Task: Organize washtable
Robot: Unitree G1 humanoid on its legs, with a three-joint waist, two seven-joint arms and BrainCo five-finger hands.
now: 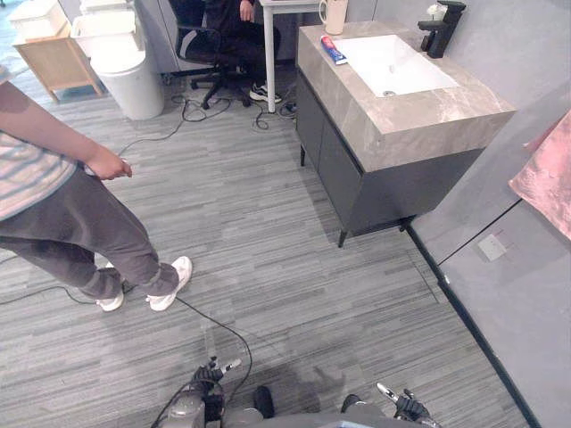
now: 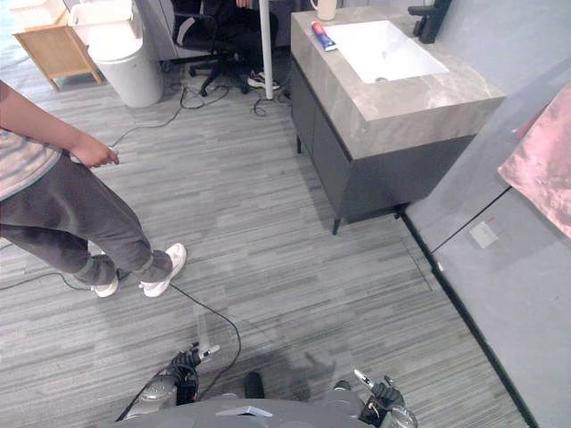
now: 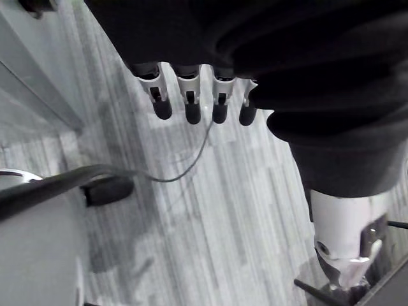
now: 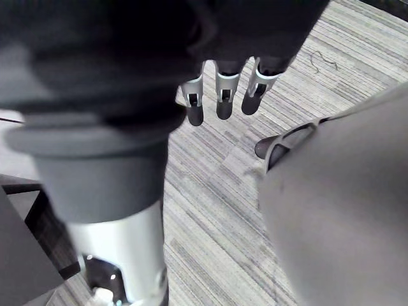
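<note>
The washtable (image 1: pixel 406 114) is a grey marble-topped vanity with dark cabinet fronts, standing at the far right against the wall. Its white sink (image 1: pixel 393 62) has a black faucet (image 1: pixel 442 27) behind it. A red and blue toothpaste tube (image 1: pixel 334 50) lies on the top left of the sink. A cream cup (image 1: pixel 334 15) stands at the far corner. My left hand (image 3: pixel 191 99) and right hand (image 4: pixel 222 99) both hang low over the striped floor. Their fingers are straight and hold nothing. Both are well short of the washtable.
A person (image 1: pixel 80 214) in grey trousers stands at the left, near a cable that trails over the floor. Another person sits on an office chair (image 1: pixel 201 45) at the back. A white bin (image 1: pixel 129 76) and a wooden stand (image 1: pixel 55 58) are far left. A pink towel (image 1: pixel 546 174) hangs on the right wall.
</note>
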